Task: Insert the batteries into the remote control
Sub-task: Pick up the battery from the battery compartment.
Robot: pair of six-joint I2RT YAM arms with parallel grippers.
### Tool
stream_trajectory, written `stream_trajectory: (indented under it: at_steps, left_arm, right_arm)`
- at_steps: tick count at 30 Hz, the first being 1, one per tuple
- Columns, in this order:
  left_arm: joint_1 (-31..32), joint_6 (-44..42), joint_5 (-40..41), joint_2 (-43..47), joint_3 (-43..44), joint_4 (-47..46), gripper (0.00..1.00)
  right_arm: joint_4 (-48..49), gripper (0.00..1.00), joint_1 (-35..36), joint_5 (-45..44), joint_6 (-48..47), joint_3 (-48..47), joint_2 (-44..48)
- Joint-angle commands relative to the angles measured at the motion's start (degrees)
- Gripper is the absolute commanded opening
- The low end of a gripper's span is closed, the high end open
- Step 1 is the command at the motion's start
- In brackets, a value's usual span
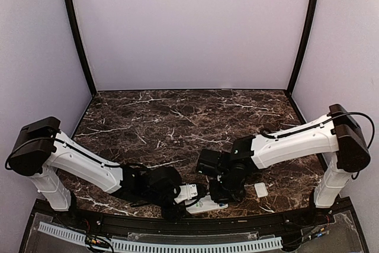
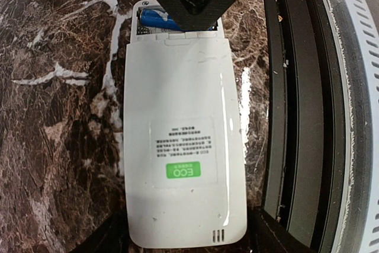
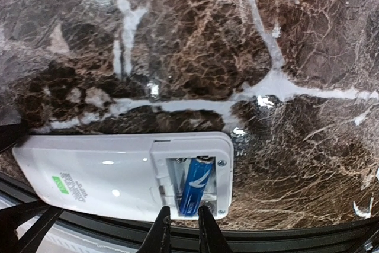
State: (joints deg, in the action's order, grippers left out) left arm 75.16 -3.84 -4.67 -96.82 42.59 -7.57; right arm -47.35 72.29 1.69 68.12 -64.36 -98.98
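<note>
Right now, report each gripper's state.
Left gripper: closed on the remote.
Right gripper: closing just above a battery in the remote's open slot.

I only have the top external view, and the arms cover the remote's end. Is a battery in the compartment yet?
Observer: Yes. One blue battery lies slanted in the open compartment of the remote control.
Operator: Is the right arm holding it?
Observer: The right fingers are still parted over its near end.
Operator: And the left arm?
Observer: The left fingers sit against both long edges of the remote control, near its green label.
</note>
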Motion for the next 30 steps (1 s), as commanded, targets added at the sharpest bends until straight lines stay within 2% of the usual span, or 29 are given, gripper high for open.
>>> stream_trajectory:
  at_steps: [1, 16, 18, 21, 26, 30]
  left_arm:
    - [-0.1, 0.4, -0.8, 0.6, -1.9, 2.9, 0.69]
    - [-0.1, 0.3, -1.1, 0.7, -2.1, 2.7, 0.68]
    - [-0.1, 0.3, -1.1, 0.6, -2.0, 2.7, 0.69]
    - [-0.1, 0.3, -1.2, 0.4, -1.9, 2.8, 0.69]
    - [-0.1, 0.4, -1.1, -0.2, -1.5, 2.9, 0.69]
    - [-0.1, 0.3, -1.1, -0.9, -1.1, 3.2, 0.7]
  right_arm:
    - [-2.6, 0.15, 0.4, -1.5, 0.6, -0.5, -2.4]
    - [0.1, 0.11, -0.5, -3.4, -1.7, 2.4, -6.0]
    - [0.0, 0.07, -0.5, -3.2, -2.2, 2.2, -6.1]
    - [-0.9, 0.0, -0.6, -3.1, -3.0, 1.6, -5.1]
    - [-4.3, 0.0, -1.6, -2.9, -5.5, -1.2, -1.9]
    - [-2.8, 0.0, -2.9, 1.5, -7.1, -0.5, 0.5]
